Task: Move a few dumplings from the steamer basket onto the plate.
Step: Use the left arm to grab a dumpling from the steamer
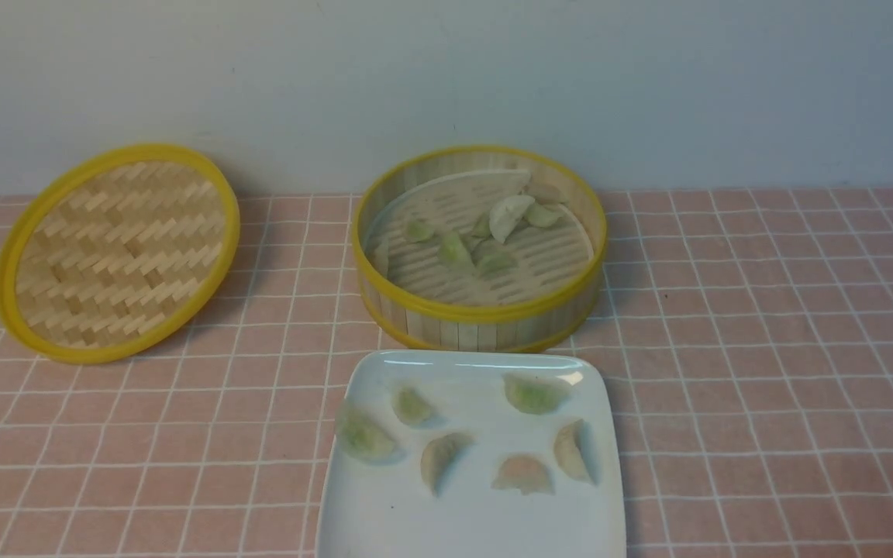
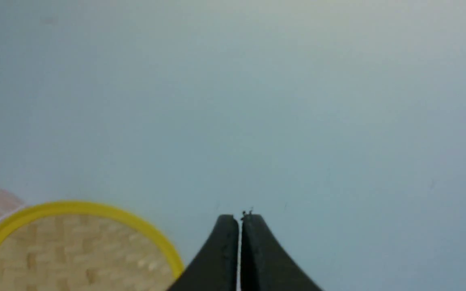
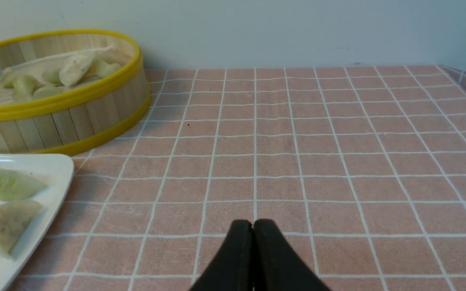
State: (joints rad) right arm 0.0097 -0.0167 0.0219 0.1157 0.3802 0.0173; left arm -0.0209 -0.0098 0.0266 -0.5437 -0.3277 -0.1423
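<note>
Plate [image 1: 462,527] far edge just beside steamer basket [image 1: 485,329] — bare tablecloth [image 1: 764,349] rightward.

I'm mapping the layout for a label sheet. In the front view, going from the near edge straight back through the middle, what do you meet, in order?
white square plate → bamboo steamer basket → pale wall

The steamer basket [image 1: 485,329] before me holds several dumplings [image 1: 510,217]; the plate [image 1: 462,519], just on my side of it, bears six more; the lid [image 1: 117,252] lies to its left.
</note>
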